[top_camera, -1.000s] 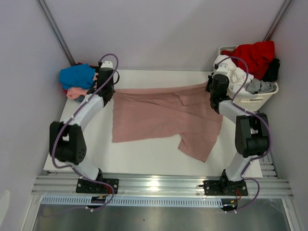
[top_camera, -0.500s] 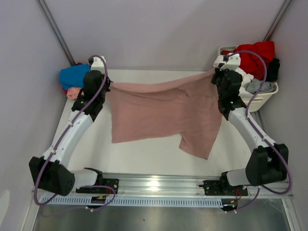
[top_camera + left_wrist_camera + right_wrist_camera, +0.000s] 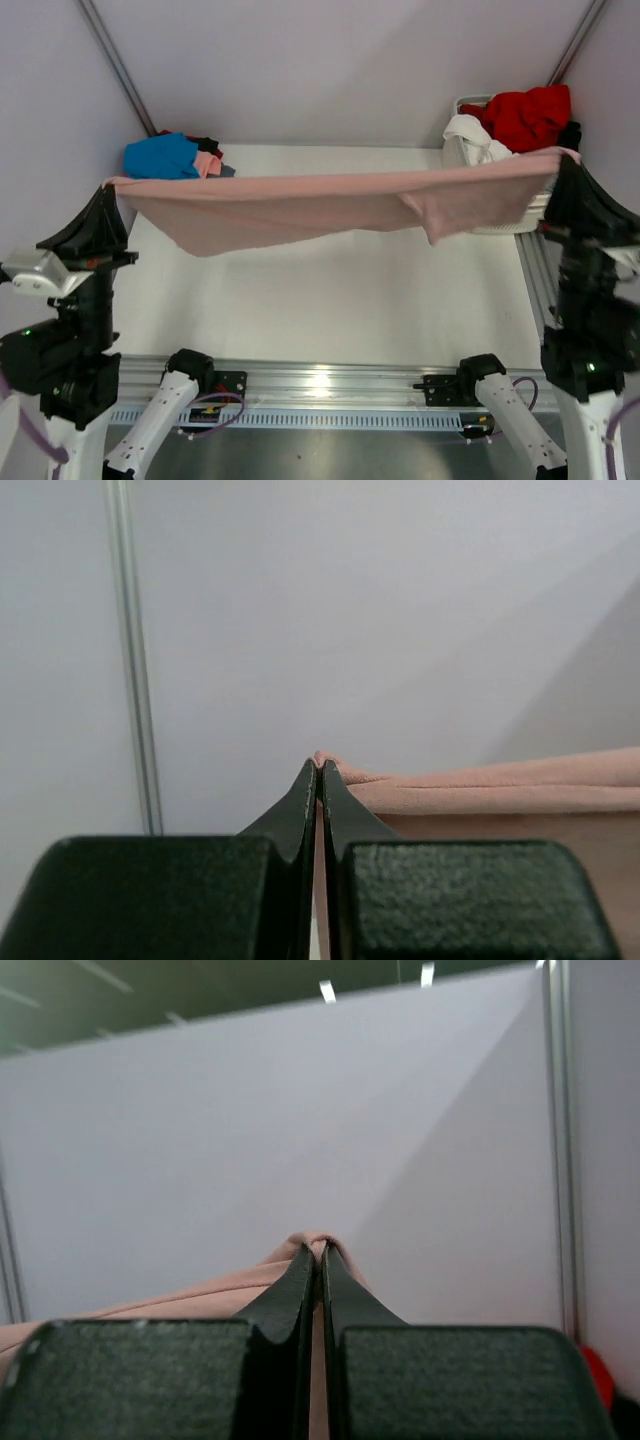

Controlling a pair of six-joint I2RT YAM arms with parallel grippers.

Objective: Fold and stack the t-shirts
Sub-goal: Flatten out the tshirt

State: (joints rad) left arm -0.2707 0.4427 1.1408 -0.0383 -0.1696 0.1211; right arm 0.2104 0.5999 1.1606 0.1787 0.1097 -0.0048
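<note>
Dusty-pink cloth, the pink t-shirt (image 3: 300,205), is held stretched wide in the air above the table (image 3: 330,300). One upper corner is pinched in the closed left gripper (image 3: 108,186), the other in the closed right gripper (image 3: 563,156). Other tees (image 3: 165,158) are piled at the far-left corner.

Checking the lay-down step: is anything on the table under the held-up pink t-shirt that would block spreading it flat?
Nothing visible. The table beneath the pink t-shirt is bare; the clothes pile sits at its far-left corner, the laundry basket at the far-right.
</note>
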